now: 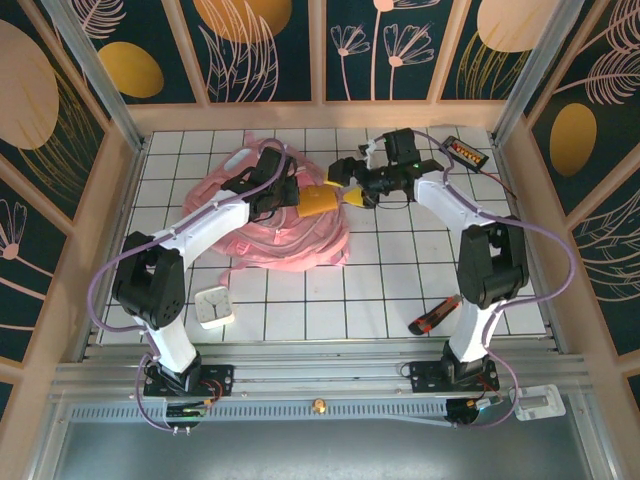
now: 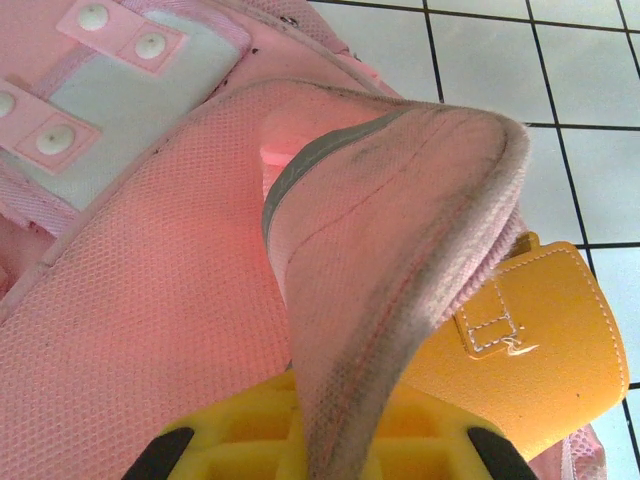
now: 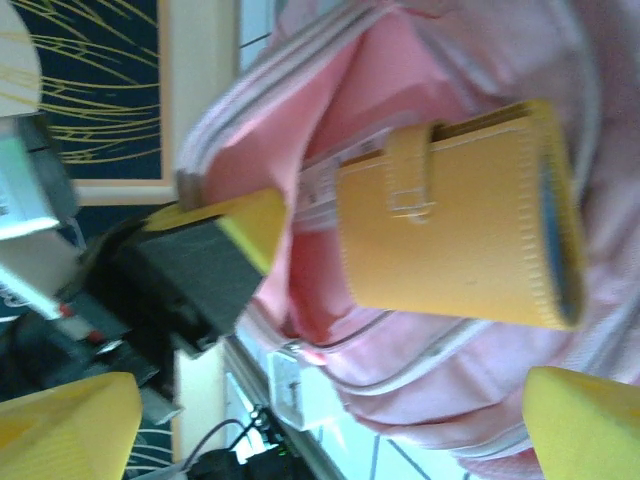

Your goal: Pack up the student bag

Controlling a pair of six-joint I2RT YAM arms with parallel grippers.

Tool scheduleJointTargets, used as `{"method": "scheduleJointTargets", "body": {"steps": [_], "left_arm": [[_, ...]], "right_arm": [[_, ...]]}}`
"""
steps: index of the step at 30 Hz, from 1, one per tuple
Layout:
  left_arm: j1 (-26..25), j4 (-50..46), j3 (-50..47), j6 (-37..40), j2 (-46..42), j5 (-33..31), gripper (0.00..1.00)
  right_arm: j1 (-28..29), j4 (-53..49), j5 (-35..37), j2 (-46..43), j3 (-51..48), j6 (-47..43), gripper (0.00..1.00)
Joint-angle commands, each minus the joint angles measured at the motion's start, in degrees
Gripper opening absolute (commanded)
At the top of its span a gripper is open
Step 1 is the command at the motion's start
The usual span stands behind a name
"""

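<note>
Left tool [image 2: 330, 455] pinches student bag [image 2: 150, 300]; wallet [image 2: 530, 340] beneath.

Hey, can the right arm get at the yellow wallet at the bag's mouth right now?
Probably yes: the right pincer is open facing the yellow wallet, and the left pincer pinches the student bag rim up, so nothing seems in between.

White clock [image 1: 214, 306], red-black tool [image 1: 434, 317], black device [image 1: 466, 152] on tiled table [image 1: 380, 280]
</note>
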Motion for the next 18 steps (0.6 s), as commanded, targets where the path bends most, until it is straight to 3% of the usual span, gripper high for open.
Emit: {"method": "scheduleJointTargets", "body": {"steps": [1,5,11,18], "left_arm": [[0.2,6.1,0.2,-0.8,-2.3,1.6,0.0],[0.2,5.6,-0.3,-0.7,-2.7,2.1,0.0],[0.1,5.7,-0.9,-0.7,-2.7,2.5,0.0],[0.1,5.7,-0.3,-0.1,-2.6,3.1,0.0]], "right_arm": [[0.2,-3.7,3.9,5.4,0.1,-4.0,0.85],[0.9,-1.1,2.2,9.5,2.4,-5.6,0.53],[4.4,-5.6,4.4,11.6,9.7,-7.9,0.33],[5.8,-9.7,7.5,10.5,12.2,-7.9,0.19]]}}
